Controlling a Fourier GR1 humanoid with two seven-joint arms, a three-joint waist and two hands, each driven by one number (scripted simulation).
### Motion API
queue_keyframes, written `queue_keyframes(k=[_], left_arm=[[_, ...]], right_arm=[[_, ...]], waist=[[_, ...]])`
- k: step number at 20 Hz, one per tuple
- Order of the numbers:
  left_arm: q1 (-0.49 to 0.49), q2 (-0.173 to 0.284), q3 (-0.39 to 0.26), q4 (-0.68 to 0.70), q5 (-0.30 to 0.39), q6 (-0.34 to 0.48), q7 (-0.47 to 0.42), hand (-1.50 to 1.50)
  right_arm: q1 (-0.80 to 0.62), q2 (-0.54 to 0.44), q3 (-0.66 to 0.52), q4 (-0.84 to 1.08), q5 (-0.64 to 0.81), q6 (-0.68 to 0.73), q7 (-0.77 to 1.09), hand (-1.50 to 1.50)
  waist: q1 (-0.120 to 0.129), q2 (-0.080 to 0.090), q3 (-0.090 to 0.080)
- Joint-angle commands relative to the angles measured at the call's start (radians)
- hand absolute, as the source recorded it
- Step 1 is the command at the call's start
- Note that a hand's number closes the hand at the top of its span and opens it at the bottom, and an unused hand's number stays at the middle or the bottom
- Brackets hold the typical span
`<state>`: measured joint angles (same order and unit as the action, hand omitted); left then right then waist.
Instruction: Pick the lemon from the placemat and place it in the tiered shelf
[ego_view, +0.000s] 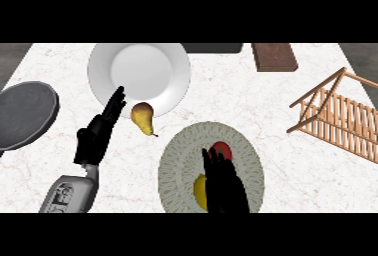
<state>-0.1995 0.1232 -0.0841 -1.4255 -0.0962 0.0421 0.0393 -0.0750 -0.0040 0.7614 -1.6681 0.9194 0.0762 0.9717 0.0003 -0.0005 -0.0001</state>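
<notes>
Lemon sits low on the round patterned placemat, yellow and partly hidden, tucked just to the left of the right robot hand. That hand lies stretched over the mat, dark fingers straight and pointing away up the worktop, holding nothing, its side right against the lemon though actual contact is hard to call from here. Just past the fingertips there's a red fruit, also on the mat, partly covered by the hand. Over on the left side, the left robot hand stands with fingers straight and together, also carrying nothing, its tips reaching up over the lower left rim of the white plate. Just beside those fingers, to their right, a brownish-yellow pear lies on the marble, its fat end overlapping the plate's lower edge, stem end pointing down toward the mat. At the far left edge, a dark grey round pan, well apart from the mat. Up at the back, a brown wooden block and a dark slab at the rear edge. And the wooden tiered shelf stands off to the right, slatted and tilted in view, well clear of the placemat and both hands.
</notes>
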Motion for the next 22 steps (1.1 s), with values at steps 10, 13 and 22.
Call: queue_keyframes(k=[10,13,22], left_arm=[[0.049,-0.016,0.028,-0.001,-0.015,-0.03,-0.059,0.0],[0.036,-0.08,-0.036,-0.033,-0.072,0.028,0.004,0.0],[0.058,-0.026,0.012,-0.077,-0.029,-0.017,0.032,0.0]], right_arm=[[0.037,-0.04,0.044,-0.027,0.095,0.043,-0.064,1.5],[-0.001,0.002,-0.031,0.046,0.086,0.015,-0.067,1.5],[0.176,-0.002,-0.174,-0.239,0.107,-0.124,0.079,1.5]], waist=[[-0.001,0.0,0.0],[-0.001,0.0,0.0],[-0.006,-0.003,0.0]])
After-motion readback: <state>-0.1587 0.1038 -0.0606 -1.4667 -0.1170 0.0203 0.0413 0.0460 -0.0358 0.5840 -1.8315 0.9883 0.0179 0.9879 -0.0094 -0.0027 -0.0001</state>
